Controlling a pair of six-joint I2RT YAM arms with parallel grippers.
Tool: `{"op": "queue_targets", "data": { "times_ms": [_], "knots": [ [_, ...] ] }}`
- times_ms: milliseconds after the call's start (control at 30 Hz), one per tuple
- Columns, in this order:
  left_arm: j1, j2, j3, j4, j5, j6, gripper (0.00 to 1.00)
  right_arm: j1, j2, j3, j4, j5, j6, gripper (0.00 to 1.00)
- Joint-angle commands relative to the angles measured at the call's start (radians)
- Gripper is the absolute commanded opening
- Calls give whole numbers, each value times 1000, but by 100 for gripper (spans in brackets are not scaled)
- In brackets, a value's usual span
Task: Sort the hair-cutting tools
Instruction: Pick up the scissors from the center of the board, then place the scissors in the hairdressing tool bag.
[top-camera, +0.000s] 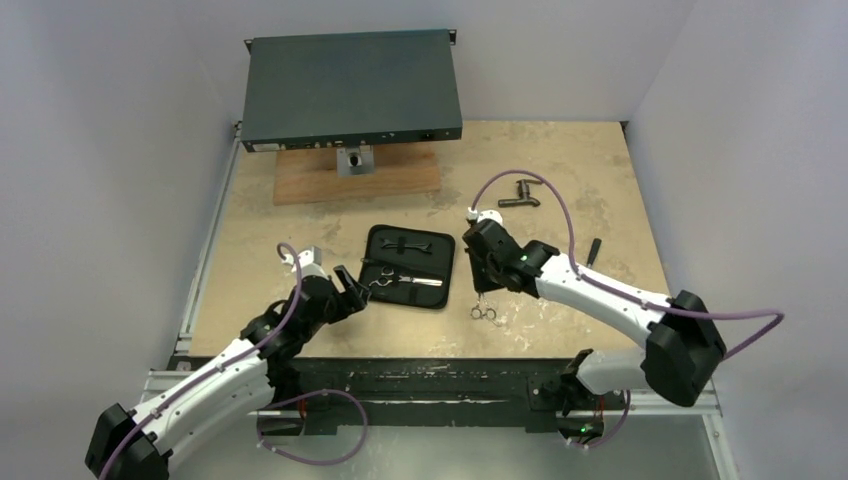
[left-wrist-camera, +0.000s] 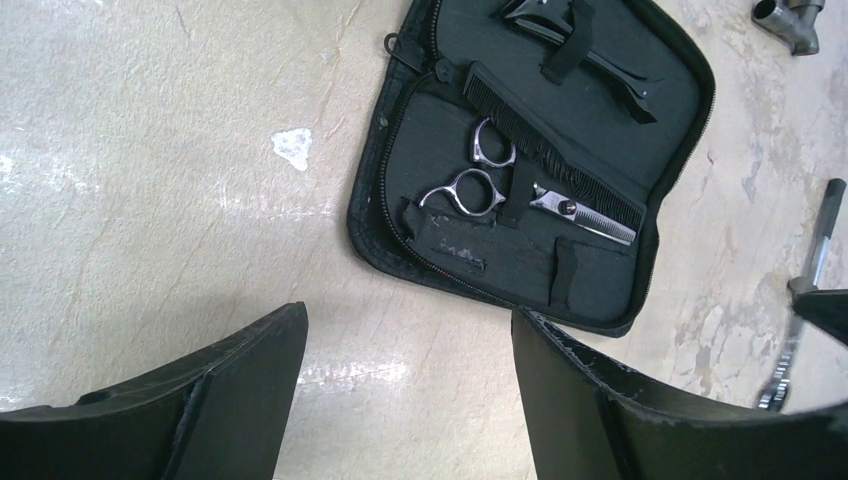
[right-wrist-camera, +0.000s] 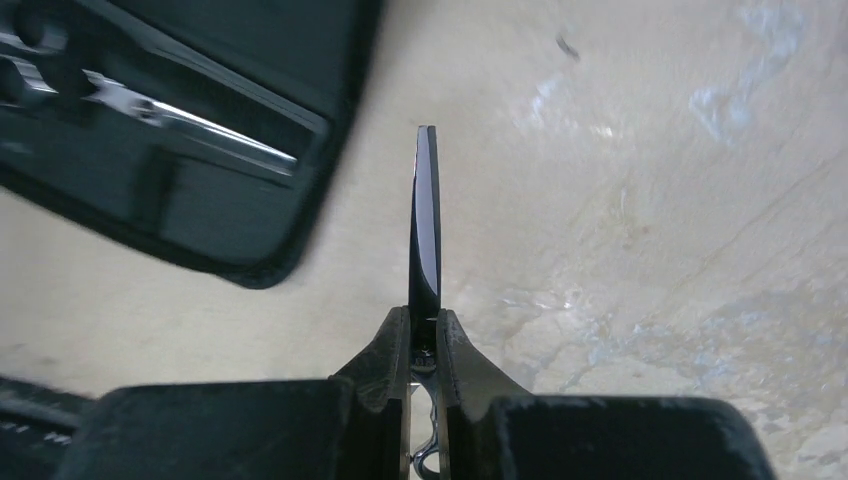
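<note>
Most of the sort looks done: the open case (top-camera: 378, 243), mid-worktop toward the near edge, holds the comb (left-wrist-camera: 555, 150), one pair of silver scissors (left-wrist-camera: 480, 188) and the black clip (left-wrist-camera: 575, 45). The right gripper (right-wrist-camera: 424, 335) has its jaws clamped on the blade of a second pair of scissors (right-wrist-camera: 425, 230), handles dangling just right of the case, and we reckon it's the last piece to stow. The left gripper (left-wrist-camera: 410, 380) hovers at the case's left side, jaws wide open, empty.

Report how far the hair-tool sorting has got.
Done: black clip, black toothed comb and silver thinning scissors sit in the open black zip case. In hand: the right claw is shut on a second pair of silver scissors beside the case. Remaining: stowing that pair; the left claw is open, holding nothing.
</note>
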Motion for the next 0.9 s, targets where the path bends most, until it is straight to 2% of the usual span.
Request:
{"op": "queue_targets", "data": {
  "times_ms": [0,200,267,400,567,867],
  "knots": [
    [-5,-17,57,-26,-33,15,75,91,-47,161,-27,9,-142,0],
    [-4,-73,42,-65,-76,4,75,297,129,354,-136,145,-378,0],
    [-4,-91,28,-68,-86,-7,75,332,188,396,-158,204,-460,0],
    [-4,-95,4,-41,-72,-8,76,345,251,423,-152,299,-618,0],
    [-4,-75,-16,-14,-54,-8,76,342,286,373,-79,331,-752,0],
    [-4,-132,-85,12,-61,-93,76,342,410,357,-43,261,-865,0]
  ]
}}
